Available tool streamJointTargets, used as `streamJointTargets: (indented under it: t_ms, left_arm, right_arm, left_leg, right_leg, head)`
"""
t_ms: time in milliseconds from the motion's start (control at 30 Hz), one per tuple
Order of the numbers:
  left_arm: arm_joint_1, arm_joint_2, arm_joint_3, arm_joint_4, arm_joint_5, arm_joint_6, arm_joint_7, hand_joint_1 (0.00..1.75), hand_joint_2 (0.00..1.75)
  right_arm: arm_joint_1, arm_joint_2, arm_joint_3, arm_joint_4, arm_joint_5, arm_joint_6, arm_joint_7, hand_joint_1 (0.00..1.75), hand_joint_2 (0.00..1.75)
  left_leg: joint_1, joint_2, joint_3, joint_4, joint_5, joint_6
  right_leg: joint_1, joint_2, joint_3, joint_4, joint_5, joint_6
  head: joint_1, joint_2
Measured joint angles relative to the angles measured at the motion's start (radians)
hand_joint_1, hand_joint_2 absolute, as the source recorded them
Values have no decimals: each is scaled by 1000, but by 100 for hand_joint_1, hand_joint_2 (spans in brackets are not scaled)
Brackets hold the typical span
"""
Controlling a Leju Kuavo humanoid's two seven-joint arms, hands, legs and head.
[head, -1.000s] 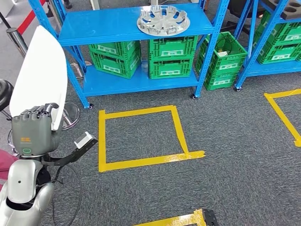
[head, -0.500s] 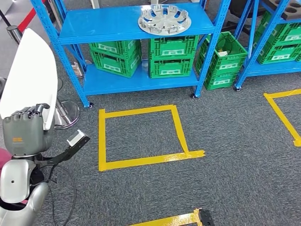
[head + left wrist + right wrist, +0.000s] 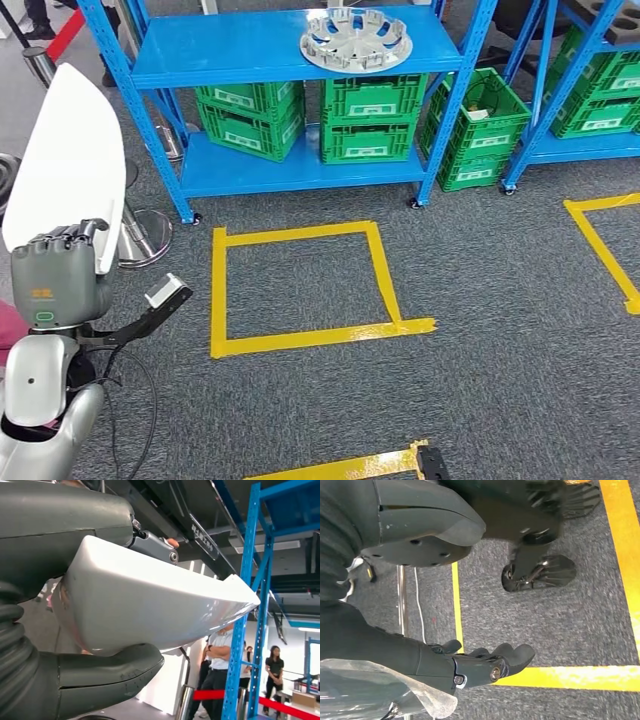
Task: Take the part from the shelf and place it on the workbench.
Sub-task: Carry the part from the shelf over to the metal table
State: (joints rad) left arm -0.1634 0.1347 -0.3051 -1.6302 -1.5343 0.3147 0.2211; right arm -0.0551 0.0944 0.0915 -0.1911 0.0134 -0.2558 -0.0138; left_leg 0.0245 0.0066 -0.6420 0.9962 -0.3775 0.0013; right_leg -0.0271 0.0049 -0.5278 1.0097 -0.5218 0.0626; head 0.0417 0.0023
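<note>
Whole view has shifted slightly, so the camera moved; left hand still grips the smooth white curved plastic panel, upright at near left, fingers wrapped over its lower edge. Left wrist view shows thumb under the panel, fingers above. Right hand hangs over grey carpet, fingers loosely apart, holding nothing. Blue metal shelf stands far, with a silver hubcap on top and green plastic crates below. Yellow tape square lies on the carpet, centre.
</note>
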Motion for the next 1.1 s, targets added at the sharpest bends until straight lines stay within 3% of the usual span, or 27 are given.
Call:
streamJointTargets:
  t_ms: [133,167,233,300,333,367,400,467,533,633,700,800,833,867,900,1000,1033,1100]
  left_arm:
    - [-1,-1,-1,1,0,0,-1,175,175]
    - [-1,-2,-1,1,0,0,-1,175,175]
    - [-1,-1,-1,2,0,-1,0,175,175]
    - [0,-1,-1,2,0,-2,1,175,175]
    - [1,-1,-1,3,0,-2,2,175,175]
    - [2,-1,-2,3,0,-3,2,175,175]
    - [2,-1,-2,4,0,-4,2,175,175]
    - [1,-1,-2,4,0,-4,2,175,175]
    - [-1,-2,-2,4,0,-4,2,175,175]
    - [0,-2,-2,4,0,-6,2,175,175]
    - [-1,-4,-2,4,0,-7,2,175,175]
    - [2,-6,-2,4,0,-8,2,175,175]
    - [4,-7,-2,4,0,-8,2,175,175]
    - [6,-7,-2,4,0,-8,2,175,175]
    - [7,-8,-2,4,0,-8,2,175,175]
    - [8,-9,-2,4,0,-7,2,175,175]
    - [8,-9,-2,4,0,-7,2,175,175]
    - [8,-10,-3,4,0,-7,2,175,175]
  right_arm:
    - [1,1,-2,0,3,1,2,0,175]
    - [1,1,-3,0,3,1,2,0,175]
    - [2,1,-5,0,4,0,3,0,175]
    - [3,1,-7,0,5,0,3,0,175]
    - [4,1,-8,0,6,-1,4,0,175]
    - [4,1,-8,0,6,-1,4,0,175]
    - [4,1,-9,0,7,-2,5,0,175]
    - [3,2,-10,0,7,-2,5,0,175]
    - [2,4,-10,0,8,-2,5,0,175]
    - [2,6,-11,0,8,-1,5,0,175]
    - [1,6,-13,0,8,-1,5,0,175]
    - [3,6,-18,0,10,-2,6,0,175]
    - [4,6,-18,0,12,-2,6,0,175]
    - [5,6,-19,0,13,-2,6,0,175]
    - [6,5,-19,0,15,-3,7,0,175]
    - [3,5,-19,-1,18,-5,7,0,175]
    - [2,5,-19,-1,19,-5,7,0,175]
    - [3,5,-19,-1,20,-7,8,0,175]
  left_leg:
    - [3,-2,-3,2,8,-27]
    - [5,-2,-10,16,-7,-31]
    - [5,-2,-43,108,-75,-35]
    - [3,-2,-91,252,-152,-36]
    - [2,-2,-102,297,-169,-34]
    - [0,-2,-95,305,-167,-29]
    - [-2,-2,-69,269,-147,-22]
    - [-11,-3,13,130,-93,-1]
    - [-20,-3,60,35,-72,14]
    - [-23,-3,62,13,-69,19]
    - [-18,-2,62,2,-60,25]
    - [-15,0,52,-2,-51,30]
    - [-15,1,48,-2,-49,30]
    - [-15,1,45,-1,-46,29]
    - [-15,1,43,-1,-44,27]
    - [-15,0,39,6,-40,17]
    - [-17,0,36,9,-38,11]
    - [-18,-1,31,11,-32,-1]
  right_leg:
    - [6,4,2,-12,11,-36]
    - [6,3,2,-12,17,-45]
    - [6,0,0,-13,27,-59]
    - [12,-1,-8,-12,33,-65]
    - [15,-1,-11,-12,35,-66]
    - [19,-1,-13,-11,36,-67]
    - [22,-1,-14,-11,36,-67]
    - [27,-1,-13,-10,37,-67]
    - [29,-1,-19,-8,39,-61]
    - [26,-3,-29,-6,41,-46]
    - [25,-3,-48,27,12,-35]
    - [21,-3,-132,211,-83,-22]
    - [19,-3,-155,263,-99,-19]
    - [17,-3,-161,281,-97,-16]
    - [16,-4,-145,254,-74,-15]
    - [13,-3,-32,46,8,-18]
    - [13,-2,-10,5,18,-22]
    - [17,1,-3,-10,22,-33]
  head:
    - [-5,0]
    - [-6,0]
    - [-10,0]
    - [-12,0]
    - [-12,0]
    - [-12,0]
    - [-12,0]
    - [-11,0]
    - [-11,0]
    - [-11,0]
    - [-9,0]
    - [-5,0]
    - [-5,0]
    - [-5,0]
    - [-5,0]
    - [-6,0]
    - [-7,0]
    - [-8,0]
